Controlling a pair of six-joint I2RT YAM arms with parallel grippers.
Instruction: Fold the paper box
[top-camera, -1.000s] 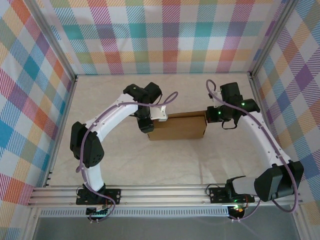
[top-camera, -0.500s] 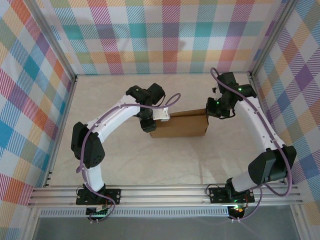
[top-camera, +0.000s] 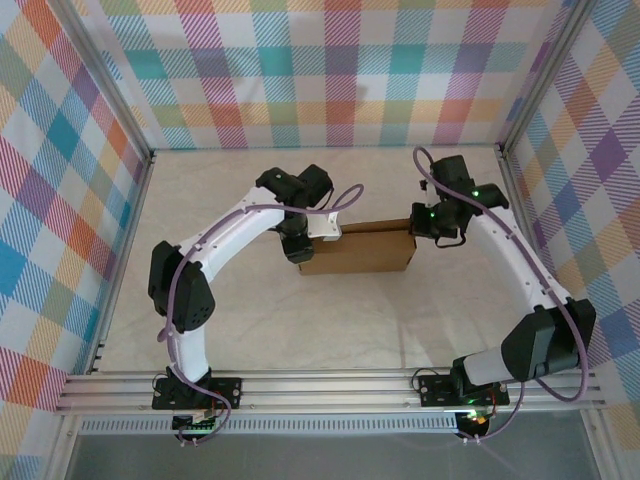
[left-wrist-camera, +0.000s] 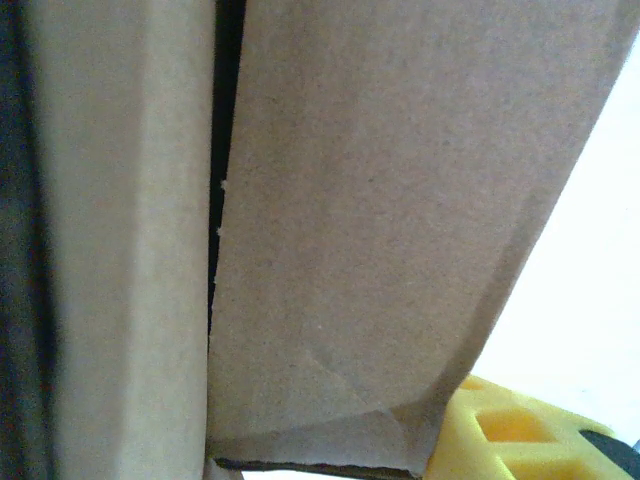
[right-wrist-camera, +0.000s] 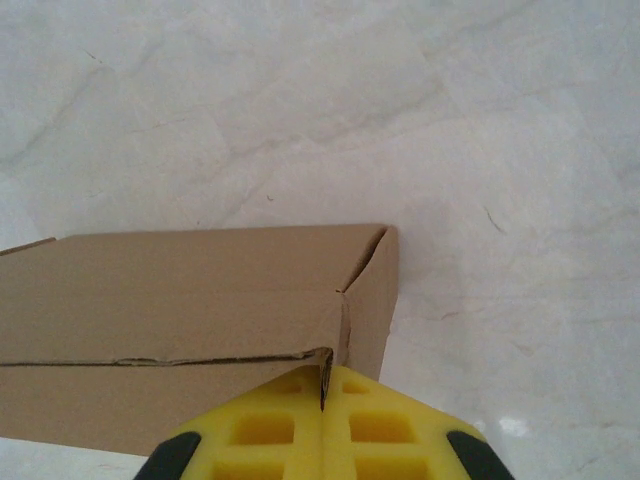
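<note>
Pale, faintly marbled counter (top-camera: 330, 330) runs from the ribbed aluminium rail (top-camera: 330, 385) at the near edge, where both arm bases are bolted, out to the far wall. From those bases the white left arm (top-camera: 215, 250) and white right arm (top-camera: 520, 270) curve forward and inward, so that they come at one object from opposite ends.

That object, the plain brown corrugated cardboard paper box (top-camera: 355, 255), lies past the middle of the counter with its long side running left to right. It already has the form of a box, though the right wrist view shows a seam along its top edge (right-wrist-camera: 180, 290) that is not fully shut.

At its left end, the left gripper (top-camera: 298, 246) has cardboard panels (left-wrist-camera: 380, 200) between its jaws, and one yellow foam pad (left-wrist-camera: 510, 430) lies against the outer panel. The jaws appear to be grasping that end wall, probably to stop the box sliding. At the right end, the right gripper (top-camera: 437, 228) has its jaws clenched on a thin cardboard edge. Its joined yellow tips (right-wrist-camera: 322, 430) touch the corner where the seam meets the end panel.

Beyond stand the pastel plaid walls (top-camera: 330, 70).
</note>
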